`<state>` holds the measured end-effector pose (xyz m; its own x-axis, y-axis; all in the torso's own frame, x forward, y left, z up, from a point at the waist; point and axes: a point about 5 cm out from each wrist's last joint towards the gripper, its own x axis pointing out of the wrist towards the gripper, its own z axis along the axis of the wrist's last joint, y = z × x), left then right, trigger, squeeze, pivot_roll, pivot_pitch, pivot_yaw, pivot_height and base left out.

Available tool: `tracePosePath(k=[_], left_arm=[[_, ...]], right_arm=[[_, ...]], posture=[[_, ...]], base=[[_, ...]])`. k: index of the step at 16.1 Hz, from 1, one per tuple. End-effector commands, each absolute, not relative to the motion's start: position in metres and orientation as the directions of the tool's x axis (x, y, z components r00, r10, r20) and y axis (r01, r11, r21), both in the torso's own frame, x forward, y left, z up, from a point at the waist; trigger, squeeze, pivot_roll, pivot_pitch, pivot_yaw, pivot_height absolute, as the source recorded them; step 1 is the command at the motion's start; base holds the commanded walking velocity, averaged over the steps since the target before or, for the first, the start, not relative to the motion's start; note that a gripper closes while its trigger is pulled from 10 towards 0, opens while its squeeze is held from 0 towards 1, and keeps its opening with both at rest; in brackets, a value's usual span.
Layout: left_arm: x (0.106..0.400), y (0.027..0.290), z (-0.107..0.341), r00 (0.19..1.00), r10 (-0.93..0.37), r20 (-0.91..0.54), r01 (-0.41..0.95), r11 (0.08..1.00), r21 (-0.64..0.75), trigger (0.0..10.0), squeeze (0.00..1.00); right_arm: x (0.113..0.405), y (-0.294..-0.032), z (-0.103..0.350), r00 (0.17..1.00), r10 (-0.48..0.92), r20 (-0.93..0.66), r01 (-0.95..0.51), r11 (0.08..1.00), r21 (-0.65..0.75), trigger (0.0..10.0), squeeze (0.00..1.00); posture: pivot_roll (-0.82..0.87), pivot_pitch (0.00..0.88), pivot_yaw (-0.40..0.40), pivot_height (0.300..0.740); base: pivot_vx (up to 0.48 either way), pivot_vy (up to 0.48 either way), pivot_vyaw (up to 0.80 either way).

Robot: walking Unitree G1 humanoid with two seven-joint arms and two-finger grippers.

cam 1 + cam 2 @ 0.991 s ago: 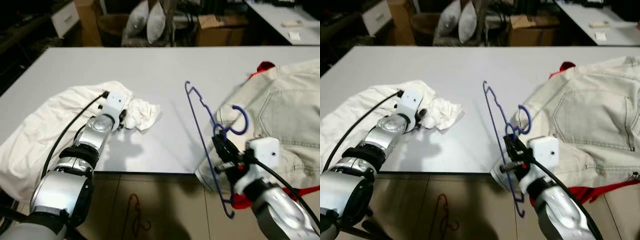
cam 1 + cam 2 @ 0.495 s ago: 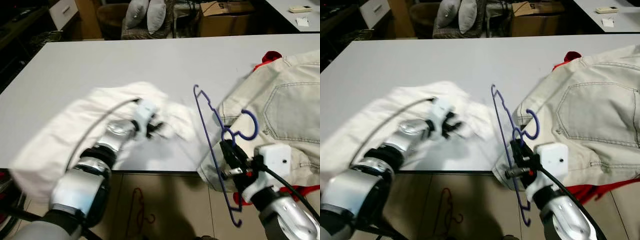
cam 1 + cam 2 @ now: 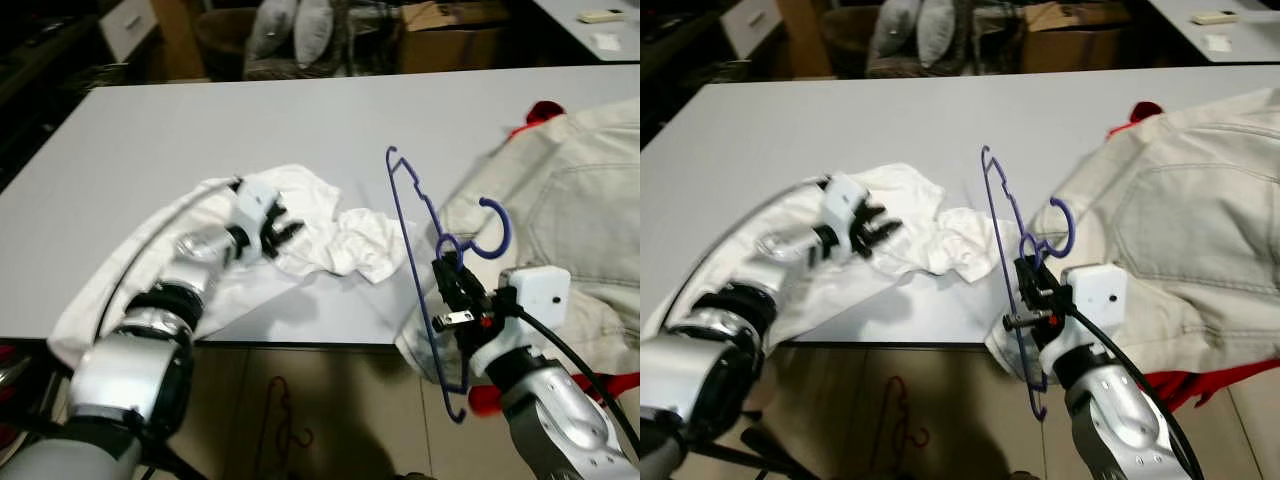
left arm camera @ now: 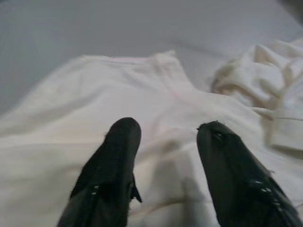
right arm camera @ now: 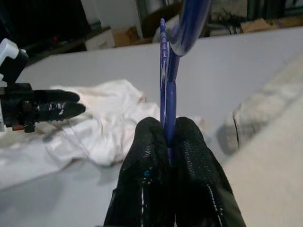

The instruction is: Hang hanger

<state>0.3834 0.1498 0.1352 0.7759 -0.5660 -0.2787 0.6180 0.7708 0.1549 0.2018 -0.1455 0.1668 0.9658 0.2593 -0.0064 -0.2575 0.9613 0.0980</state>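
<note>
A blue wire hanger [image 3: 415,235] stands upright at the table's front edge, hook [image 3: 492,228] toward the beige jacket [image 3: 570,200]. My right gripper [image 3: 445,285] is shut on the hanger's stem; the right wrist view shows both fingers [image 5: 151,156] pressed around the blue wire [image 5: 168,94]. A crumpled white garment [image 3: 330,235] lies on the table left of the hanger. My left gripper [image 3: 288,226] hovers over it, open; in the left wrist view its fingers [image 4: 113,156] stand apart above the white cloth [image 4: 156,94], holding nothing.
The grey table [image 3: 300,120] stretches away behind the clothes. Red cloth [image 3: 540,112] peeks from under the jacket. A red hanger [image 3: 280,430] lies on the floor below the table edge. Pillows [image 3: 300,25] and boxes [image 3: 440,40] sit beyond the far side.
The white garment has been dragged right, its bunched end now close to the hanger. My left gripper has drawn back left and stands open. The right gripper still grips the hanger.
</note>
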Motion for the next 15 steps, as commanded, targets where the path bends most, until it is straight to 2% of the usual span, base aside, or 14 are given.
tracePosePath(k=[1, 3, 5, 6, 7, 9, 10, 11, 12, 13, 15], left_arm=[[0.386, 0.151, 0.142, 0.769, -0.575, -0.278, 0.631, 0.753, 0.187, 10.0, 1.0], [0.385, 0.151, 0.139, 0.758, -0.575, -0.309, 0.643, 0.74, 0.199, 10.0, 1.0], [0.381, 0.145, 0.125, 0.72, -0.557, -0.413, 0.671, 0.712, 0.208, 10.0, 1.0], [0.378, 0.141, 0.118, 0.7, -0.555, -0.45, 0.682, 0.707, 0.189, 10.0, 0.61], [0.374, 0.135, 0.108, 0.666, -0.555, -0.499, 0.7, 0.695, 0.163, 10.0, 0.0], [0.371, 0.133, 0.099, 0.655, -0.513, -0.554, 0.697, 0.693, 0.183, 10.0, 0.0], [0.371, 0.134, 0.098, 0.672, -0.487, -0.558, 0.678, 0.708, 0.199, 4.8, 0.0], [0.372, 0.136, 0.098, 0.687, -0.464, -0.559, 0.657, 0.725, 0.206, 1.6, 0.0], [0.373, 0.139, 0.097, 0.708, -0.437, -0.555, 0.626, 0.752, 0.207, 0.0, 0.0], [0.373, 0.139, 0.097, 0.713, -0.437, -0.548, 0.615, 0.765, 0.189, 0.0, 0.0], [0.371, 0.139, 0.096, 0.702, -0.459, -0.545, 0.625, 0.764, 0.16, 0.0, 0.0]], right_arm=[[0.202, -0.151, 0.167, 0.972, 0.237, 0.002, -0.236, 0.967, 0.092, 10.0, 0.0], [0.202, -0.157, 0.165, 0.975, 0.222, -0.002, -0.221, 0.971, 0.087, 10.0, 0.0], [0.199, -0.165, 0.164, 0.97, 0.242, -0.023, -0.239, 0.966, 0.095, 10.0, 0.0], [0.196, -0.169, 0.165, 0.964, 0.265, -0.034, -0.261, 0.961, 0.087, 10.0, 0.0], [0.19, -0.176, 0.167, 0.947, 0.313, -0.066, -0.31, 0.949, 0.049, 10.0, 0.0], [0.181, -0.183, 0.172, 0.925, 0.364, -0.109, -0.367, 0.93, -0.011, 10.0, 0.0], [0.177, -0.184, 0.175, 0.913, 0.389, -0.122, -0.395, 0.918, -0.029, 10.0, 0.0], [0.174, -0.184, 0.176, 0.904, 0.406, -0.131, -0.414, 0.91, -0.036, 10.0, 0.0], [0.169, -0.185, 0.177, 0.885, 0.44, -0.156, -0.451, 0.891, -0.047, 10.0, 0.0], [0.163, -0.187, 0.178, 0.866, 0.465, -0.182, -0.481, 0.875, -0.053, 10.0, 0.0], [0.157, -0.202, 0.18, 0.882, 0.424, -0.204, -0.445, 0.893, -0.069, 10.0, 0.0]], posture=[[-0.06, 0.018, 0.148, 0.74], [-0.06, 0.013, 0.154, 0.74], [-0.07, 0.009, 0.165, 0.74], [-0.08, 0.012, 0.171, 0.74], [-0.09, 0.015, 0.178, 0.74], [-0.1, 0.016, 0.185, 0.74], [-0.1, 0.016, 0.185, 0.74], [-0.11, 0.018, 0.187, 0.74], [-0.11, 0.02, 0.194, 0.74], [-0.11, 0.02, 0.194, 0.74], [-0.12, 0.019, 0.188, 0.74]], base=[[0.0, 0.0, 0.0], [0.0, 0.0, 0.0], [0.0, 0.0, 0.0], [0.0, 0.0, 0.0], [0.0, 0.0, 0.0], [0.0, 0.0, 0.0], [0.0, 0.0, 0.0], [0.0, 0.0, 0.0], [0.0, 0.0, 0.0], [0.0, 0.0, 0.0], [0.0, 0.0, 0.0]])
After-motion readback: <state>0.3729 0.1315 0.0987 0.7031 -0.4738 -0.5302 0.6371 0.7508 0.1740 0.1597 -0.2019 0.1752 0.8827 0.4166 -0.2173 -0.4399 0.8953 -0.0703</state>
